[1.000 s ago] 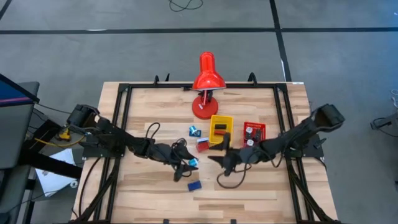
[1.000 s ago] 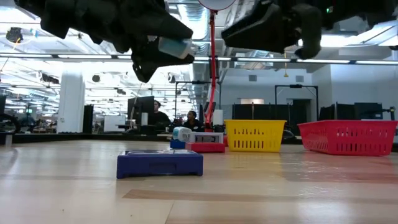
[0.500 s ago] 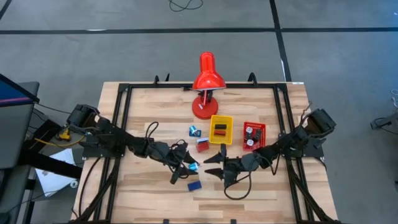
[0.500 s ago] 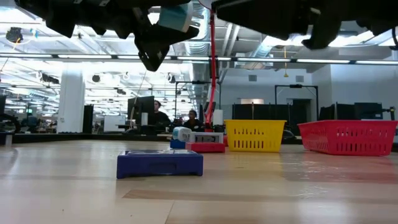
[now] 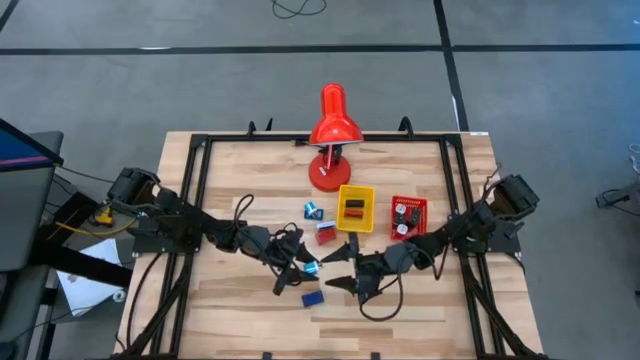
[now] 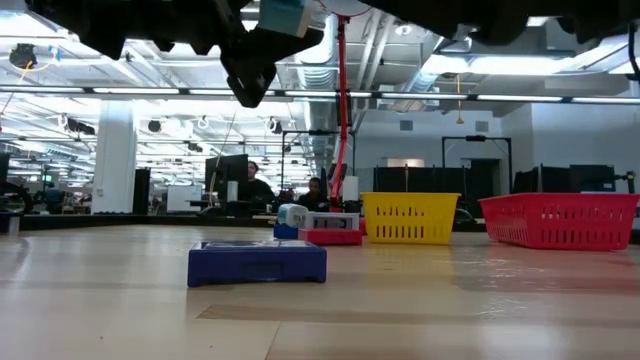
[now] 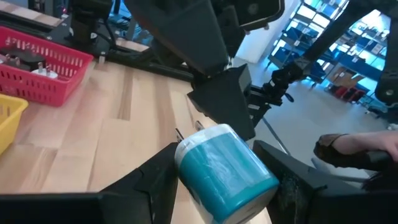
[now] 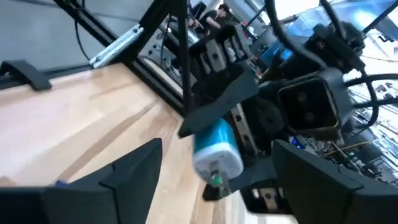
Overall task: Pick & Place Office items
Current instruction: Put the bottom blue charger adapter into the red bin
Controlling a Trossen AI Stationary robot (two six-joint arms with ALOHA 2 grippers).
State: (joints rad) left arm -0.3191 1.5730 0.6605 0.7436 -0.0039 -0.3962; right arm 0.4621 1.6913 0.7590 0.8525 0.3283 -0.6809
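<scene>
My left gripper (image 5: 303, 268) is shut on a small teal cylinder with a white end (image 7: 224, 171), held above the middle of the table; the cylinder (image 6: 281, 14) shows at the top of the low view. My right gripper (image 5: 328, 271) faces it from the right and stands open, its fingertips just short of the cylinder (image 8: 214, 152). A flat blue block (image 5: 312, 298) lies on the table below them. Two more small pieces (image 5: 314, 211) (image 5: 326, 232) lie farther back. My left gripper pinches the teal cylinder's round sides (image 7: 193, 177) between its two fingers. The fingers point about level, coming from the table's left. The cylinder is lifted clear of the table, its white end (image 8: 217, 167) turned toward my right gripper.
A yellow tray (image 5: 355, 207) and a red tray (image 5: 408, 215), each with small pieces inside, stand behind my right gripper. A red desk lamp (image 5: 332, 130) stands at the far middle. People sit in the room beyond the table (image 6: 250, 185).
My right gripper has moved toward the table's front, up to the teal cylinder, and has opened wider. My left gripper has tipped up a little, raising the cylinder.
</scene>
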